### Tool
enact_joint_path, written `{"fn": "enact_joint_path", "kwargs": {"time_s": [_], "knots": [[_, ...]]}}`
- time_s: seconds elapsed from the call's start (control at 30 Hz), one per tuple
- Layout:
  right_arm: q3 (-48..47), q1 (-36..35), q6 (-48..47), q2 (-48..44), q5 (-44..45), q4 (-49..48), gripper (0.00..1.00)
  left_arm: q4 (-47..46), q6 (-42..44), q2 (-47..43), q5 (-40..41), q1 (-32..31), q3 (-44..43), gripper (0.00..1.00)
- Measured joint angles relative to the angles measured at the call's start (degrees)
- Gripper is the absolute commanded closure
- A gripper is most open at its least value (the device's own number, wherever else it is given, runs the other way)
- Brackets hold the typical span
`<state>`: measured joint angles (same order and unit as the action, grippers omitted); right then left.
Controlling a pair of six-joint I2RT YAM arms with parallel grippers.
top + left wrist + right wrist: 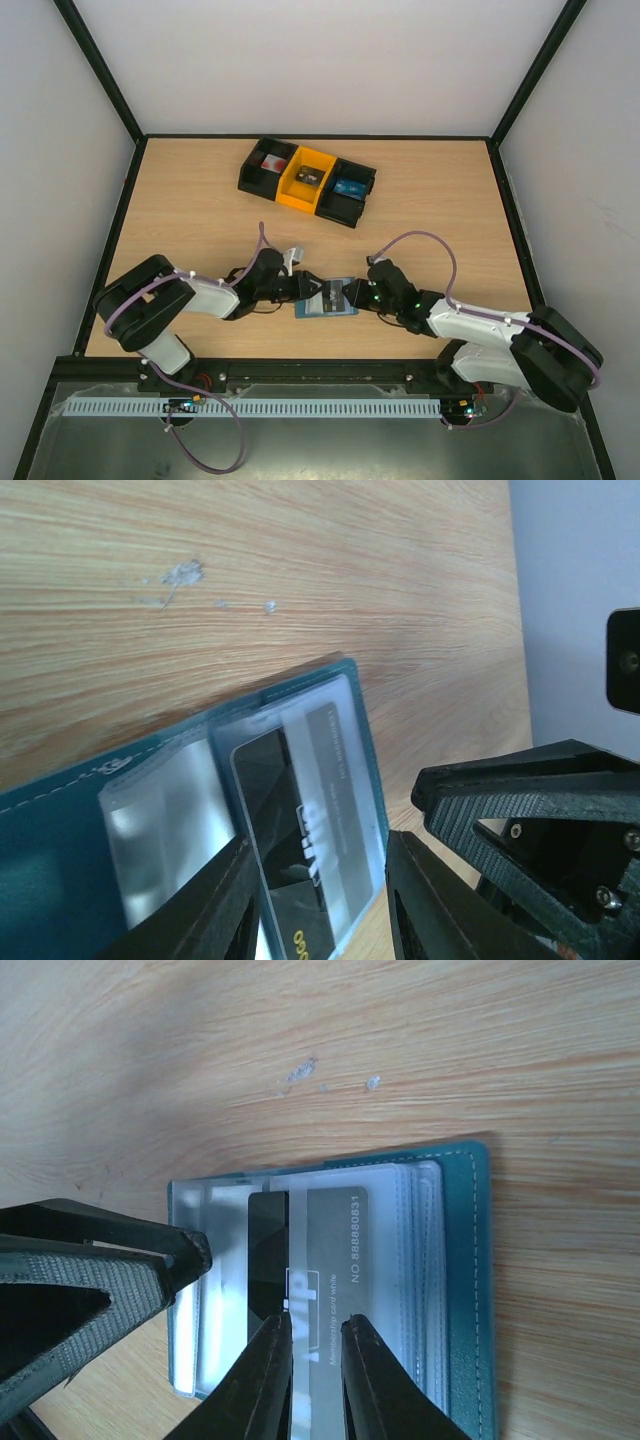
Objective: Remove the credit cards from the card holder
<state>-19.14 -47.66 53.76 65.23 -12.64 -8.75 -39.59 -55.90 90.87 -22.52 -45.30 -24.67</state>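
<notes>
Overhead, the card holder (327, 300) lies opened flat on the worktop (200, 210), near the front edge and between the two arms. The left pincer (300, 290) is at its left end and the right pincer (352, 295) at its right end. Farther back, well apart from it, sits a black-and-yellow tray (307, 180) with small items in its compartments. No loose card shows anywhere on the wood.

From the left wrist, the holder's teal cover and clear inner sleeves fill the lower part of the view. A dark-and-grey card (320, 810) is tucked inside a sleeve. The left pincer's jaws stand part open, one on each side of that card end of the holder. Whether they bear down on it or only straddle it I cannot tell.

From the right wrist, the same card (320, 1240) lies under clear plastic, its printed number readable. More sleeves are stacked towards the stitched edge of the cover. The right pincer's jaws are only a narrow gap apart, with their tips low over the card's near edge. They are not closed on it as far as this view shows, and nothing is carried in them.

By my reading the task is at its start: the holder is open and steadied and the first card is being approached, but no card is out yet. If the other sleeves hold cards, those are left to do too.
</notes>
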Motion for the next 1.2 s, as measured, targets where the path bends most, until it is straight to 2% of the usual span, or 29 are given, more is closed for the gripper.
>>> {"fn": "enact_joint_path", "kwargs": {"time_s": [0.5, 0.77, 1.2], "knots": [[-1.03, 0.0, -1.05, 6.25, -0.63, -1.29, 0.84, -0.9, -0.11, 2.99, -0.15, 0.11, 0.0, 0.64], [-3.48, 0.0, -2.64, 5.92, 2.4, 3.3, 0.83, -1.27, -0.2, 2.99, -0.2, 0.11, 0.0, 0.66], [-3.91, 0.0, -4.22, 8.7, 2.86, 5.4, 0.86, -2.56, -1.44, 4.07, -0.42, 0.11, 0.44, 0.68]]}}
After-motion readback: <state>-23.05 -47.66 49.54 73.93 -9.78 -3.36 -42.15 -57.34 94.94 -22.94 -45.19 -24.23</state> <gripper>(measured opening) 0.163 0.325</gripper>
